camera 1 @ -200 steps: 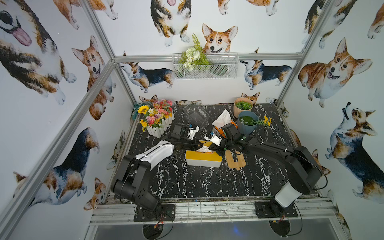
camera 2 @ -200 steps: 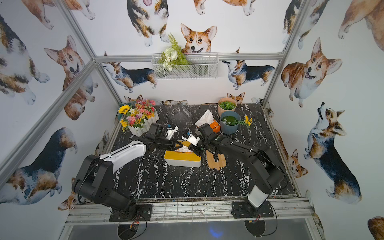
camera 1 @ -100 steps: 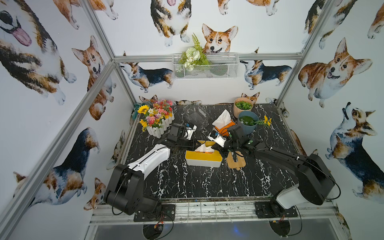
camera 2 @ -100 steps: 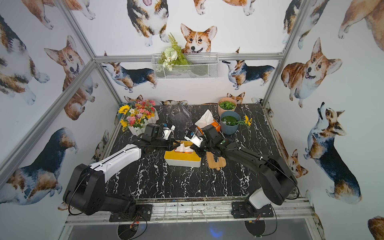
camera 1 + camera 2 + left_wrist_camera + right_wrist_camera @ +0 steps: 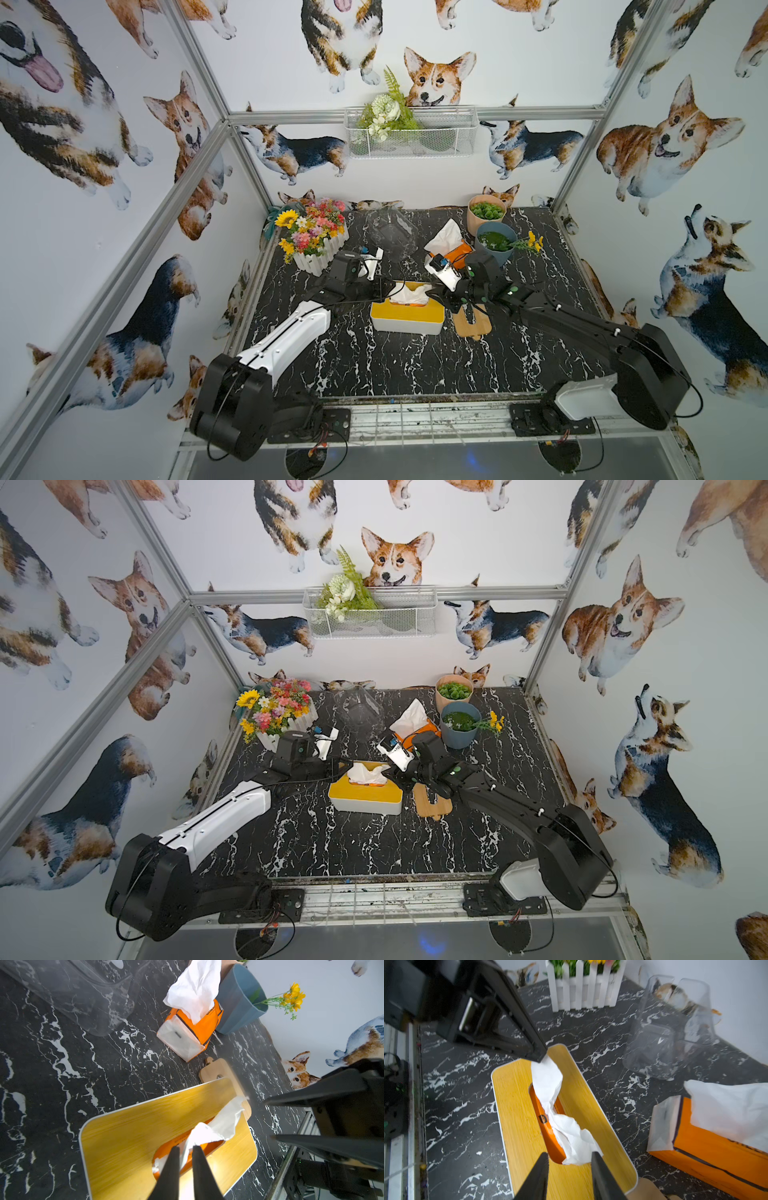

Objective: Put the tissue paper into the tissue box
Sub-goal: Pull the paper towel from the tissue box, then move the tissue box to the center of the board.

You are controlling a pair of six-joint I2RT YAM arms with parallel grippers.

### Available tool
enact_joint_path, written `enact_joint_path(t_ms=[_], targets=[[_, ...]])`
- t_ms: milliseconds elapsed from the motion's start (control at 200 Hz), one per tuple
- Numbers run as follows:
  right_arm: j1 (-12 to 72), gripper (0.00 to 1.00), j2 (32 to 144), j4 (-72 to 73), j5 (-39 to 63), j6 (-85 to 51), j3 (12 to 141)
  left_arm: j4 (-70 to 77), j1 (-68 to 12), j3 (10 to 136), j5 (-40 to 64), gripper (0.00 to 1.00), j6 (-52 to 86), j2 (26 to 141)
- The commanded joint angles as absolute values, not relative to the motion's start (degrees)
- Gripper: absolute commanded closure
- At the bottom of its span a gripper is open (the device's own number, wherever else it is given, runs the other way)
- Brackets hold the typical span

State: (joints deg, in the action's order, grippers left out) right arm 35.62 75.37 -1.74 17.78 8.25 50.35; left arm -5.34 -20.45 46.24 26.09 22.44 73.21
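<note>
At the far left stands a flower planter (image 5: 313, 243). Right of it, the left gripper (image 5: 184, 1148) reaches the left end of the tissue box (image 5: 405, 318), its jaws released to a narrow gap with a fold of tissue paper (image 5: 409, 294) between the fingers. The tissue paper sits crumpled in the slot of the yellow lid, partly sticking out, mid-table. At the box's right end the right gripper (image 5: 570, 1155) is released, jaws well apart at the paper's edge. A wooden board (image 5: 471, 322) lies just beside the box on the right, with an orange tissue pack (image 5: 455, 251) farther back.
</note>
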Motion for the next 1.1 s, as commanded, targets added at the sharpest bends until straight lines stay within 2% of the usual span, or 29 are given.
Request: enact_joint_path(t_ms=[0,50,80,155,250,360,571,1096], targets=[[35.69,0.43,70.35,3.35,14.47,-3.57,47.32,-2.75,-20.14,45.44,24.05,0.62,22.67,70.57],[35.73,0.26,67.68,4.15,13.65,-10.01,44.99,-2.63,-20.05,44.76,22.62,0.47,22.84,68.85],[35.73,0.20,66.26,4.75,13.85,-13.71,43.41,-2.67,-20.00,44.34,21.69,0.39,23.08,67.85],[35.69,0.13,62.69,6.78,14.96,-22.05,39.21,-3.08,-19.73,43.20,19.04,0.20,23.86,65.30],[35.70,0.10,59.94,11.16,14.47,-32.36,32.58,-2.89,-19.43,39.91,15.43,0.01,25.27,61.83],[36.05,0.08,58.80,16.55,13.91,-40.90,26.21,-1.17,-18.90,36.63,12.55,0.00,27.14,58.27],[39.03,0.05,62.97,25.73,11.16,-45.73,22.59,0.27,-18.28,35.13,10.70,0.00,28.20,56.12],[47.81,0.09,91.46,45.30,7.82,-53.24,35.27,-0.59,-15.54,36.89,12.83,0.00,24.97,55.42]])
